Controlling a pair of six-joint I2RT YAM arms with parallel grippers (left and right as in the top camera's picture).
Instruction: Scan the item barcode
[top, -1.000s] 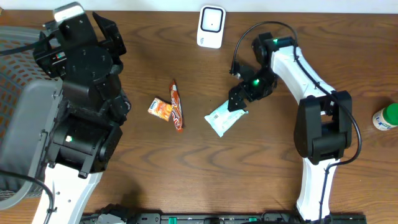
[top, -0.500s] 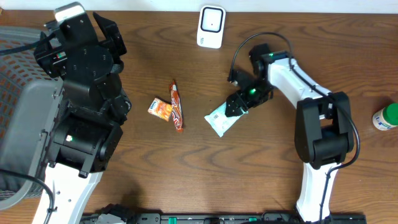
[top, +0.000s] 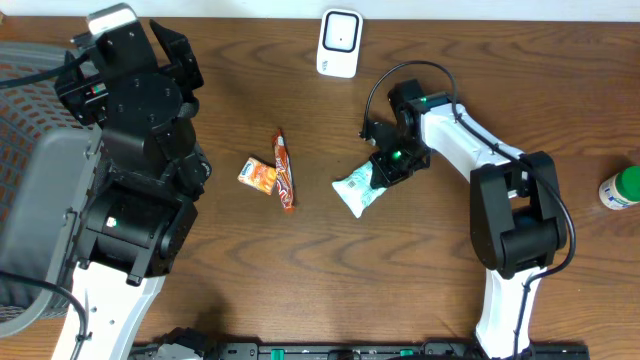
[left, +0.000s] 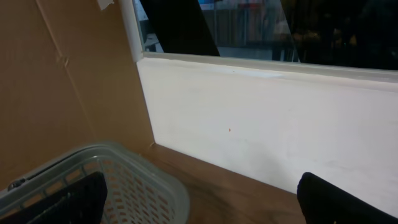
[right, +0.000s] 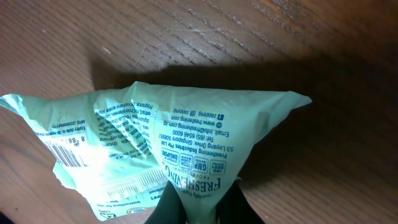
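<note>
High above the table (top: 300, 290), over the basket (top: 22, 110), the left gripper (left: 199, 208) is parked with jaws apart, apparently kept clear of the work. Near the far edge the scanner (top: 340, 42) is stood. Just short of it, the packet (top: 358, 190) is pinched by one edge in the closed right gripper (top: 390, 165), presumably so its barcode (right: 65, 155) can be presented.

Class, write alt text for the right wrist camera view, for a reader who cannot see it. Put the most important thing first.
The right gripper pinches the edge of a crumpled pale green packet, seen close up. The packet's printed text reads upside down, and a barcode shows near its left end. Behind it is a brown wooden table.
</note>
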